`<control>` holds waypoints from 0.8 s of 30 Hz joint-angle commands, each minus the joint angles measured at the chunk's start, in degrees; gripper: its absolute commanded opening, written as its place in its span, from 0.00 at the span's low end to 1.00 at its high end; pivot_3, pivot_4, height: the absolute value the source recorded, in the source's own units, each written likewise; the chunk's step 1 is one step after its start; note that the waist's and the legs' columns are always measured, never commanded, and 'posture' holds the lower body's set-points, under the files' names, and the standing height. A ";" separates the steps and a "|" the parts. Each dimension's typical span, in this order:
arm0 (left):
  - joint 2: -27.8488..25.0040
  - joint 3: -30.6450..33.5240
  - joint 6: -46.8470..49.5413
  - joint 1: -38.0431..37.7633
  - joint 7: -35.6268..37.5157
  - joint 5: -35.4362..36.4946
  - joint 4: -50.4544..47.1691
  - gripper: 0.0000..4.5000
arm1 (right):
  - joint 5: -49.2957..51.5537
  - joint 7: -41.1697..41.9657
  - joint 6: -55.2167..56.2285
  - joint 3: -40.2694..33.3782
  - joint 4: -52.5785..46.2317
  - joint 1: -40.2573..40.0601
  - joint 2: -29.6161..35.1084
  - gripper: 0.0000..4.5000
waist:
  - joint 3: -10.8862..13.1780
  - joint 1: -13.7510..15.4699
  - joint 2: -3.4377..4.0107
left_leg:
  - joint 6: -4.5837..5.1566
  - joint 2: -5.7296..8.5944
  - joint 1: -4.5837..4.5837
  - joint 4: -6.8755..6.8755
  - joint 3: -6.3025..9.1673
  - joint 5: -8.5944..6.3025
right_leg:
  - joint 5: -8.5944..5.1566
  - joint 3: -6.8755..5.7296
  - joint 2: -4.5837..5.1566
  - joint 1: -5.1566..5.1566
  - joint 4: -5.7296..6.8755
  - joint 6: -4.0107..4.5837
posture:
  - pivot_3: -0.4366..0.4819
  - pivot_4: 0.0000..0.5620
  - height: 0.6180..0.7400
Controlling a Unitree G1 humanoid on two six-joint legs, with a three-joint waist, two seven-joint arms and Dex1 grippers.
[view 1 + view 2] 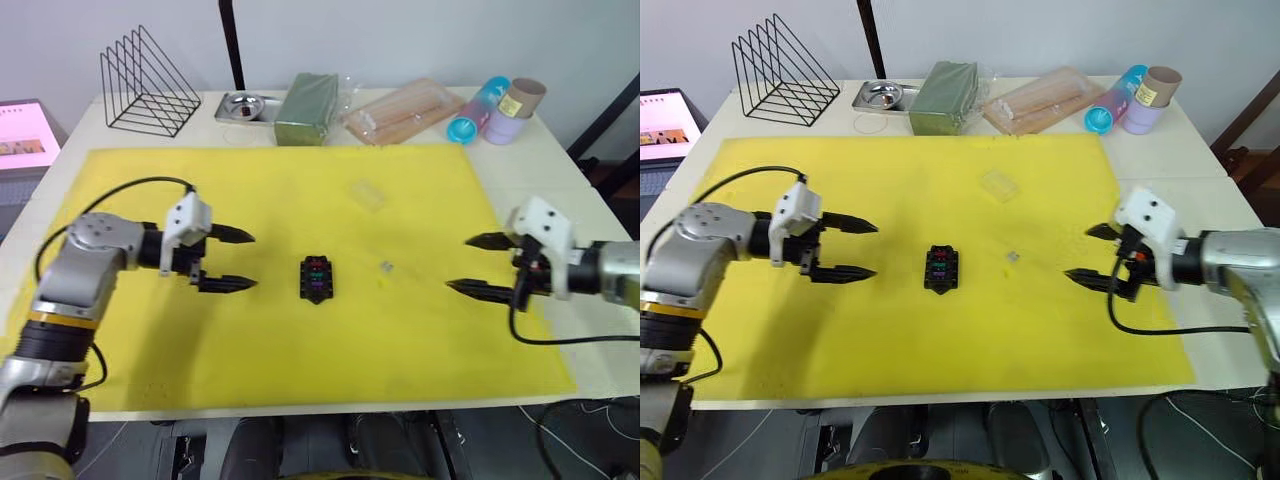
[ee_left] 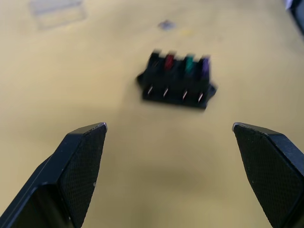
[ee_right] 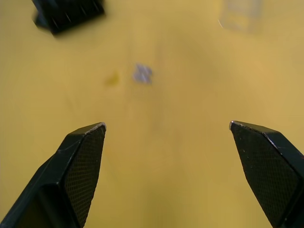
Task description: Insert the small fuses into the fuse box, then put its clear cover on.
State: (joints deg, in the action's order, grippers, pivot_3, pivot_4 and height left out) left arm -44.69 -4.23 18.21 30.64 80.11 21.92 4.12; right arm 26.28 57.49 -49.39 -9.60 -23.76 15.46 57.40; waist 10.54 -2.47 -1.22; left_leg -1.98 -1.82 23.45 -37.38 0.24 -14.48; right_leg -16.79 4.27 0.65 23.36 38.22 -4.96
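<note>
Fingers apart on my left gripper (image 1: 232, 260), which hovers left of the fuse box (image 1: 317, 278); red, green and purple fuses (image 2: 189, 64) sit in its slots. My right gripper (image 1: 476, 265) is also spread wide, empty, facing the pale grey fuse (image 1: 386, 266) lying loose on the yellow mat (image 1: 280, 350). I see the clear cover (image 1: 367, 193) farther back.

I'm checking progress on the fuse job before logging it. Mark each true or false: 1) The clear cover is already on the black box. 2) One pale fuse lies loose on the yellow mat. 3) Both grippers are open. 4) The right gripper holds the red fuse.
1) False: the clear cover lies on the yellow mat, apart from the black box.
2) True: the pale fuse lies beside the box.
3) True: left gripper and right gripper are open.
4) False: it holds nothing; the red fuse sits in the box.
</note>
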 commanded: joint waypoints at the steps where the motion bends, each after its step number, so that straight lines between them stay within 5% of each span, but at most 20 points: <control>1: -0.15 0.39 0.29 0.77 -0.50 0.51 -2.61 1.00 | 1.10 -3.61 -4.04 1.64 -1.42 2.20 -1.08 0.99 | 0.00 0.09 0.01 | 0.00 0.01 0.00 0.00 0.00 0.00 | 0.00 0.00 0.01 0.01 0.00 0.00 | 0.48 0.27 1.00; 5: 1.06 -0.61 0.47 -2.02 -2.69 -0.02 -6.12 1.00 | 10.68 -11.67 -23.86 1.08 -3.45 3.20 -12.51 0.99 | -0.04 0.13 -0.05 | 0.00 -0.01 -0.01 0.03 0.06 0.00 | 0.00 0.00 0.02 -0.02 -0.01 0.00 | 0.48 0.27 1.00; 11: 0.65 0.05 2.03 -3.99 -3.52 1.21 -9.36 1.00 | 15.59 -20.41 -38.19 -8.13 -1.23 8.62 -26.16 0.99 | -0.02 0.15 0.01 | 0.00 0.00 0.00 -0.05 0.12 0.00 | 0.01 0.06 0.05 0.01 0.09 0.00 | 0.48 0.27 1.00; 24: 0.91 0.25 1.16 -5.00 -5.26 0.95 -9.93 1.00 | 23.80 -31.58 -43.11 -15.19 5.91 9.53 -34.74 0.99 | -0.02 -0.01 0.01 | 0.00 0.01 -0.01 0.03 0.08 0.00 | 0.01 0.01 0.03 0.00 0.08 0.00 | 0.48 0.27 1.00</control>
State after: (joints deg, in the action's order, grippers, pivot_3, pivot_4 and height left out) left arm -43.52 -5.47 20.38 25.41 74.91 22.08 -4.60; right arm 47.01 27.71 -92.11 -22.26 -18.38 24.98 23.44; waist 10.52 -2.48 -1.21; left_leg -1.98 -1.81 23.44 -37.34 0.32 -14.48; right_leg -16.78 4.28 0.68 23.37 38.30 -4.96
